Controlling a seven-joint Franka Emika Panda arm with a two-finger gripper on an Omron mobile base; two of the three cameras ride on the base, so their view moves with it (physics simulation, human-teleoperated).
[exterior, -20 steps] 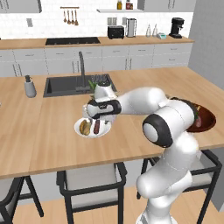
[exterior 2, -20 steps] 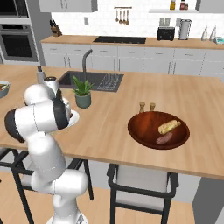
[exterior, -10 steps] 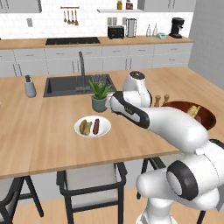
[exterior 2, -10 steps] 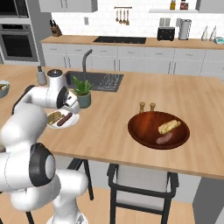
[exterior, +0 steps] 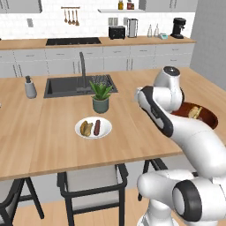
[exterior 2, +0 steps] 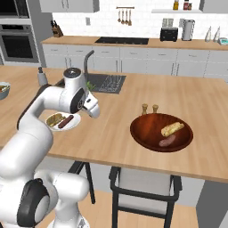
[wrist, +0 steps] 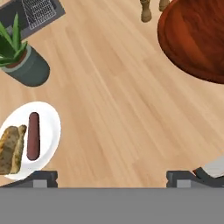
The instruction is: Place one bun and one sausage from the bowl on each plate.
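The dark wooden bowl (exterior 2: 147, 133) stands on the island counter with one bun (exterior 2: 172, 129) and one sausage (exterior 2: 167, 141) in it. Its rim shows as the bowl (wrist: 197, 39) in the hand view and as the bowl (exterior: 207, 117) behind my arm. A white plate (exterior 2: 75, 118) to the left of it carries a bun (exterior 2: 55, 119) and a sausage (exterior 2: 66, 121); the hand view shows this plate (wrist: 48, 118) with its sausage (wrist: 33, 135) and bun (wrist: 11, 148). My gripper (exterior 2: 94, 111) hangs open and empty over bare counter between plate and bowl, its fingertips (wrist: 41, 177) wide apart.
A potted plant (exterior: 100, 95) stands behind the plate, by the sink (exterior: 66, 86). Two small wooden shakers (exterior 2: 149, 109) stand just behind the bowl. A soap dispenser (exterior: 30, 87) is at the left, and a pale bowl of fruit (exterior 2: 3, 87) sits at the far left edge.
My arm has swung from over the plate to the right, towards the bowl. The bun and sausage stay on the plate. The jaws stay open.
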